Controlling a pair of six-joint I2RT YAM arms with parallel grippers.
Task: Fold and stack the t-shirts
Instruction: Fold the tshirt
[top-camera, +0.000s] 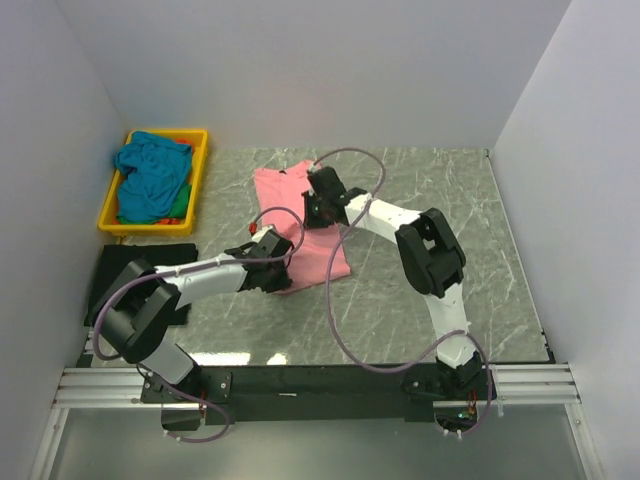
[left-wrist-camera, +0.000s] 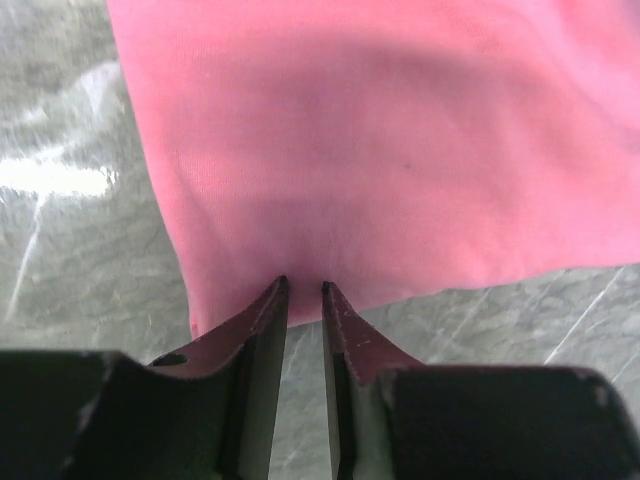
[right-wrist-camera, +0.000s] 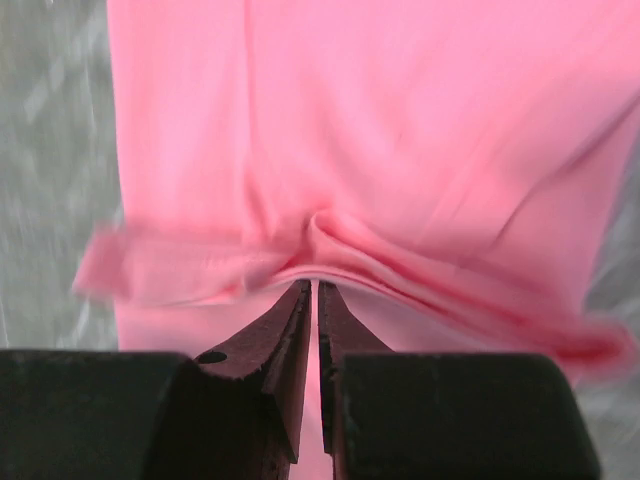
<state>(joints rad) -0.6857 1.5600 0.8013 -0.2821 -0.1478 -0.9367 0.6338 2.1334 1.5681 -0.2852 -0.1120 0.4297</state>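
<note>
Pink shirt (top-camera: 300, 210): lies flat in the middle of the bench (top-camera: 450, 190), a long strip running far to near.
Teal shirt (top-camera: 150, 172): heaped in the yellow tray (top-camera: 198, 175) at the far left, with bits of green and red cloth under it.
Left fingers (left-wrist-camera: 262, 322): almost closed, a thin slit between them, at the shirt's near edge, which lies flat at the tips.
Right fingers (right-wrist-camera: 286, 330): almost closed on a raised ridge of cloth at the shirt's far part.
Handling: light, limp and thin. It will sag, crease and drag on the bench rather than keep its shape, but it is not fragile.
Where to hold: at hems and corners, pinching through every layer. A shallow nip could slip off.
Overhead view: shows part of the shirt's outline and both arms meeting over it, but not the tips.
Wrist views: show the right hand's pinch and the bunching, but none of the tray.
</note>
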